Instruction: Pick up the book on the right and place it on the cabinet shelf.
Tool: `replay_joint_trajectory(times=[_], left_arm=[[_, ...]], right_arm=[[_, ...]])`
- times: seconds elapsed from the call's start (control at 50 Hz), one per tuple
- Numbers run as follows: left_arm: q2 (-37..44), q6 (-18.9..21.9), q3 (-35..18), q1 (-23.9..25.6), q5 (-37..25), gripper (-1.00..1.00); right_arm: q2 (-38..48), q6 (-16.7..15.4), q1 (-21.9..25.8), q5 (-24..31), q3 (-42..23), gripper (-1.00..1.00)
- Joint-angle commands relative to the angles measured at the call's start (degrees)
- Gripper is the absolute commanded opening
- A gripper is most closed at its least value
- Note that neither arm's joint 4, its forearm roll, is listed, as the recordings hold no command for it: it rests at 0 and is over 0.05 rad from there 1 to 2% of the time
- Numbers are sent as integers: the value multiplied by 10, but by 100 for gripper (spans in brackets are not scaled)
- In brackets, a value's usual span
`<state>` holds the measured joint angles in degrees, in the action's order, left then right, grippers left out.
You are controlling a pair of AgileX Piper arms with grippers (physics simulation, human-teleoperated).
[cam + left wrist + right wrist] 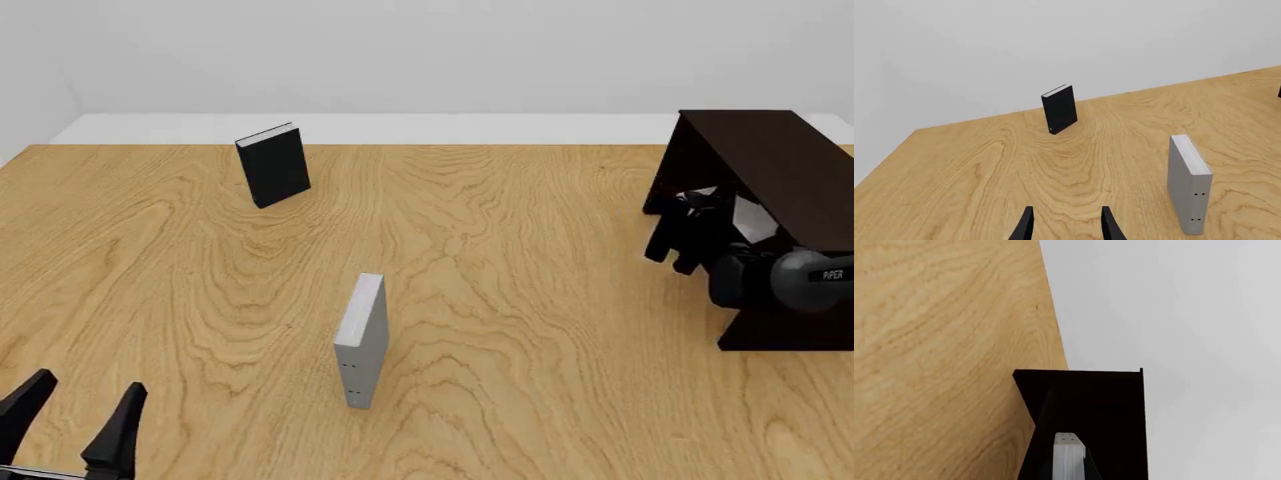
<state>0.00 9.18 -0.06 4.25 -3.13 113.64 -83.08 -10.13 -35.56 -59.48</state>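
Observation:
The dark brown cabinet [771, 160] stands at the table's right edge, its open side facing the arms. My right gripper [691, 232] reaches into its opening. In the right wrist view the gripper [1069, 474] is shut on the light grey book [1066, 455], white page edges showing, held inside the cabinet [1107, 405] over its inner board. In the front view only a pale patch of the book [750, 216] shows behind the gripper. My left gripper [74, 420] is open and empty at the table's near left edge; it also shows in the left wrist view [1066, 225].
A grey book with small dark dots on its spine [362, 340] stands upright mid-table; the left wrist view shows it too [1189, 180]. A black book [274, 165] stands upright at the far left, also in the left wrist view [1059, 109].

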Motion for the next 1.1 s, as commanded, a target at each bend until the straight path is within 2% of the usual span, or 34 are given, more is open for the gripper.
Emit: replay_joint_trajectory(times=[0.02,0.48,0.5,1.1], left_arm=[[0,-1,0,1,0,100],[0,-2,0,-1,1,100],[0,-2,0,-1,1,100],[0,-2,0,0,1,100]], right_arm=[[-6,22,4,9,-9,-100],[-10,50,5,46,-8,-100],[-11,52,4,49,-9,100],[-14,77,14,72,-5,100]])
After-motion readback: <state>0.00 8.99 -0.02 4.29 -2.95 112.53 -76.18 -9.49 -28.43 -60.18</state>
